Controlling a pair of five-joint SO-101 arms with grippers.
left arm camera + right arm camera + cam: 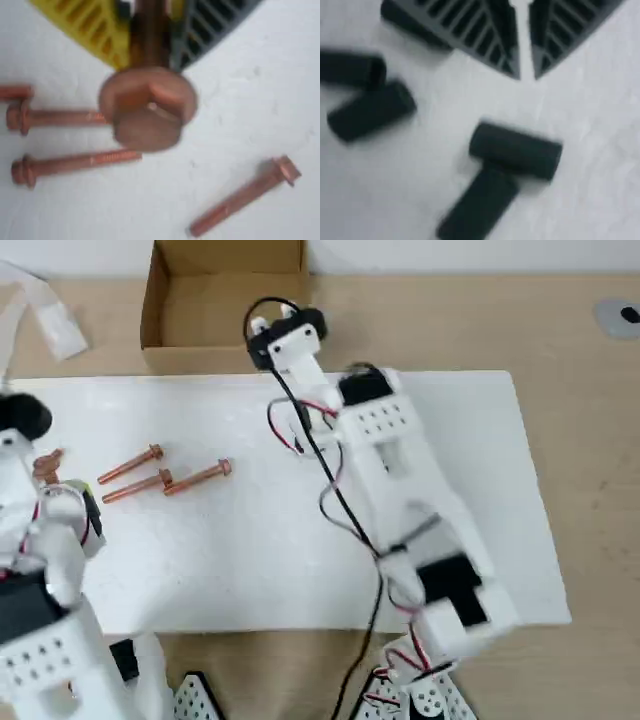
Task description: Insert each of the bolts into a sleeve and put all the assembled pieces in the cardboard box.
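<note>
left hand (150,62) clamping bolt (147,107), loose bolts (130,465) beside, cardboard box (152,310) beyond

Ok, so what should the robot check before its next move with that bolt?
1. Left claw gripping a bolt: ok.
2. Right claw holding a sleeve: not ok, it is empty above the sleeves.
3. Sleeves free to grab: ok, several lie loose on the white board.
4. Spare bolts clear of the held one: ok.
5. Cardboard box open: ok.
6. Held bolt straight in the claw: cannot tell.
</note>
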